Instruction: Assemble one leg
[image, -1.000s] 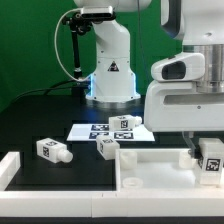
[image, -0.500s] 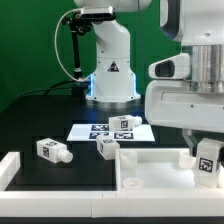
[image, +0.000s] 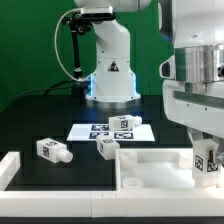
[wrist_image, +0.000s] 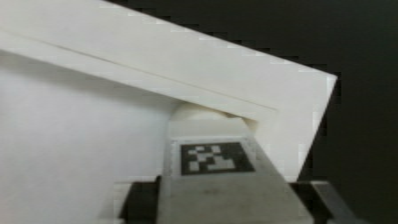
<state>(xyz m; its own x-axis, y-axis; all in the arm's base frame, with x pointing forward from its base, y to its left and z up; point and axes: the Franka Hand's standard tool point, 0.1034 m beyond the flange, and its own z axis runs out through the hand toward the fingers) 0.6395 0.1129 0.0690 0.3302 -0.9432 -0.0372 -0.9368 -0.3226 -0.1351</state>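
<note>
Nearest the camera, the large flat white panel with a raised rim (image: 150, 172) lies on the black table (image: 40, 115). At its corner toward the exterior view's right, the gripper (image: 206, 160) is clamped on a short white plastic leg with a square black-and-white tag (image: 207, 158); in the wrist view that leg (wrist_image: 215, 150) sits between the dark fingers (wrist_image: 146, 200) (its tip at 12 o'clock, against the panel's corner rim (wrist_image: 214, 85)). Three more white tagged pegs (image: 53, 150) (image: 108, 147) lie loose beyond the panel. Beyond the panel lies the marker board (image: 110, 129), then a green backdrop (image: 30, 40).
</note>
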